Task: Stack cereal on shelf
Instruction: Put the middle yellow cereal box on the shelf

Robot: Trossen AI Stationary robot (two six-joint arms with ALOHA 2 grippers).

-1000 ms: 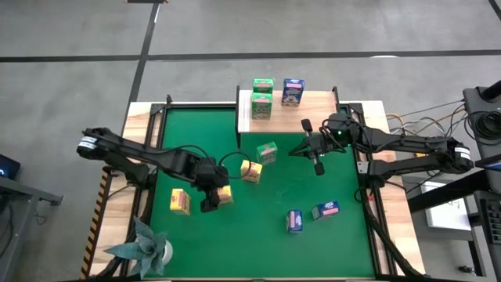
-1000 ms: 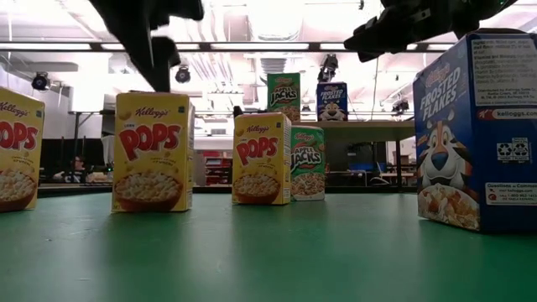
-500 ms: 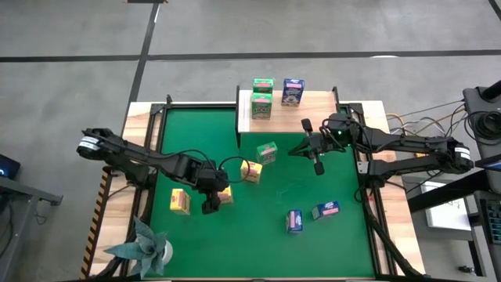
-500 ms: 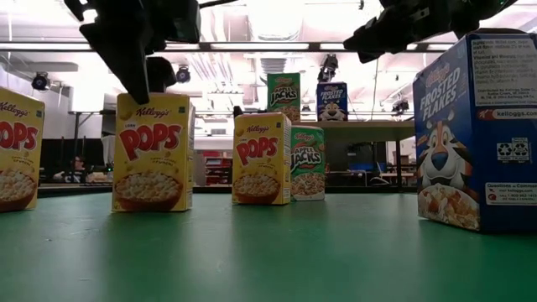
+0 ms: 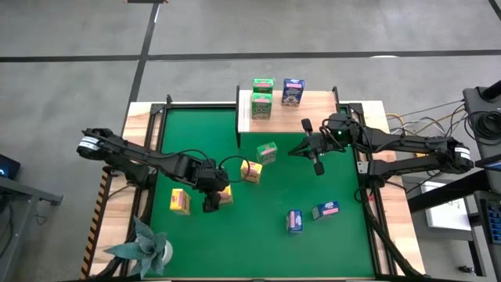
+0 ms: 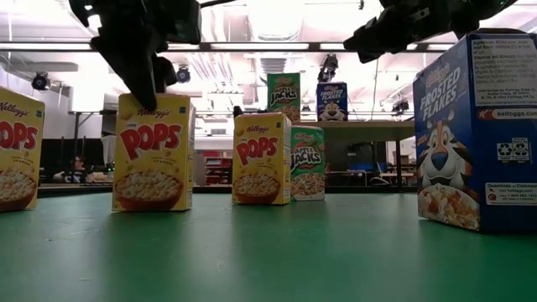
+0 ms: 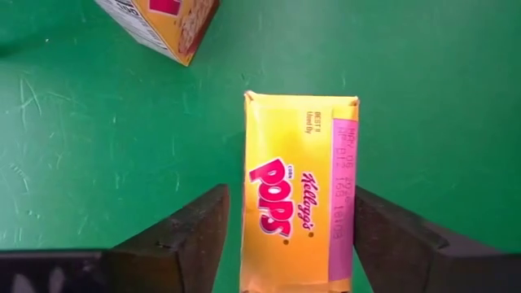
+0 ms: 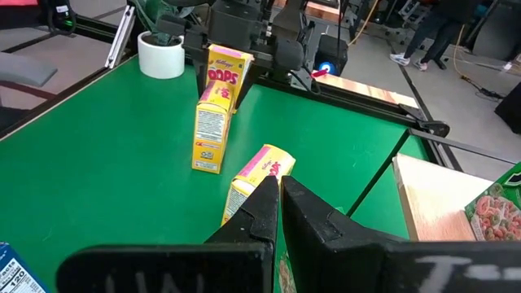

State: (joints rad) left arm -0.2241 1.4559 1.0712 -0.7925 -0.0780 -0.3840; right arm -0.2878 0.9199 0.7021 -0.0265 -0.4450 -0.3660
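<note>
It is a robot laboratory or workshop hall: a grey concrete floor (image 5: 313, 31) with dark lines, ceiling lights (image 6: 277, 17) and pipes above, work benches (image 6: 369, 126) behind, and cables (image 5: 415, 117) beside the wooden table (image 5: 141, 117).

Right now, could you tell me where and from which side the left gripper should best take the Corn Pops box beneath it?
Probably from straight above, across its two broad faces near the top. The Corn Pops box stands upright on the green mat, and the left gripper already straddles it, fingers open on either side.
</note>
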